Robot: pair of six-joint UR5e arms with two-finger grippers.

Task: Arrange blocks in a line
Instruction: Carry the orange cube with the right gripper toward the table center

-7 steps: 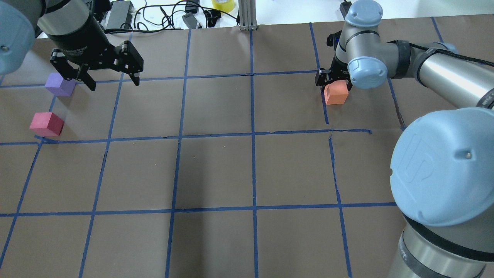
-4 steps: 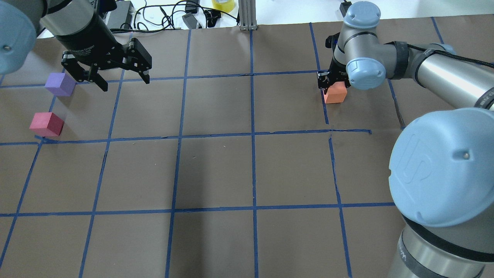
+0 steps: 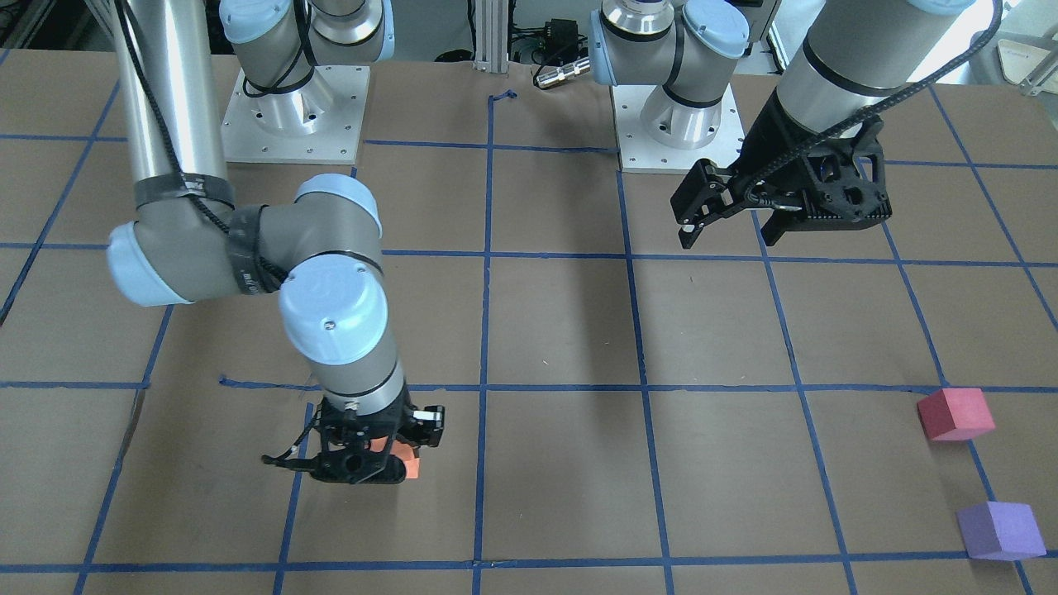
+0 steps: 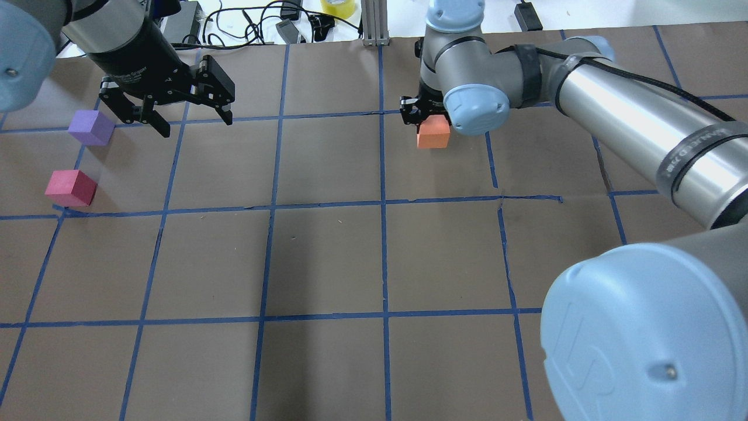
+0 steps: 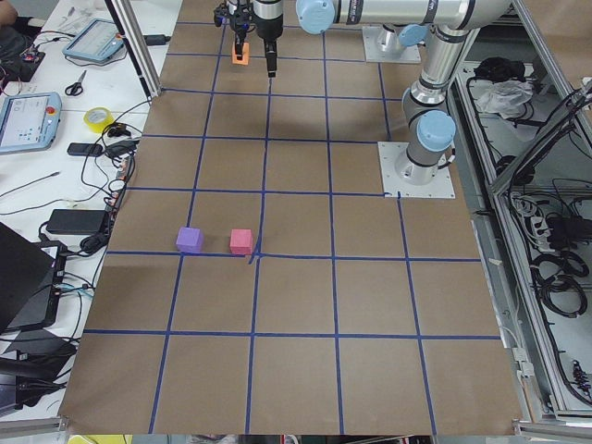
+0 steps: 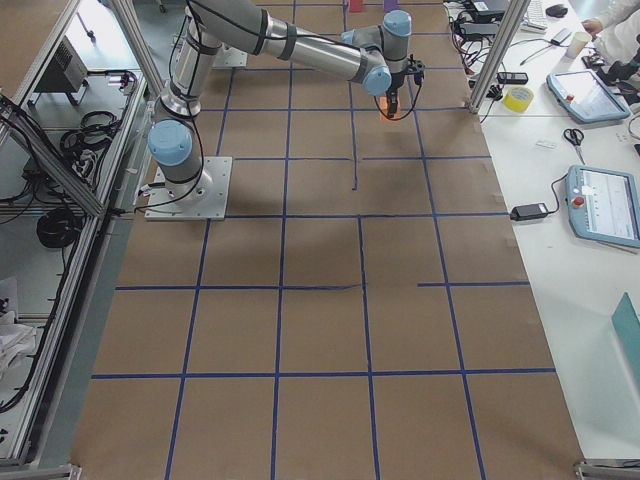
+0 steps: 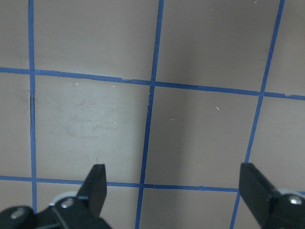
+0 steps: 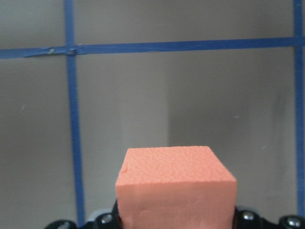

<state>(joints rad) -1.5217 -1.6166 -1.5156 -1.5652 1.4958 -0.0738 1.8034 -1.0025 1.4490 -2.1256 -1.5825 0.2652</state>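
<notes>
The right claw (image 4: 428,124) is clamped on the orange block (image 4: 433,133). The wrist view shows the block (image 8: 175,183) filling the space between the fingers, with bare brown paper and blue tape lines beyond it. From overhead it sits just right of the central tape line and just below the far cross line. It clears the paper.

The left claw (image 4: 196,124) hangs above the tabletop (image 4: 327,257) with its fingers spread wide and nothing between them. Its own camera shows only the taped grid between the two fingertips (image 7: 97,174).

The purple block (image 4: 90,127) rests near that claw, on its outer side and apart from it. The crimson block (image 4: 71,187) rests close by, nearer the robot, with a gap between the two. Both lie at the robot's left end of the tabletop, well apart from the orange block.
</notes>
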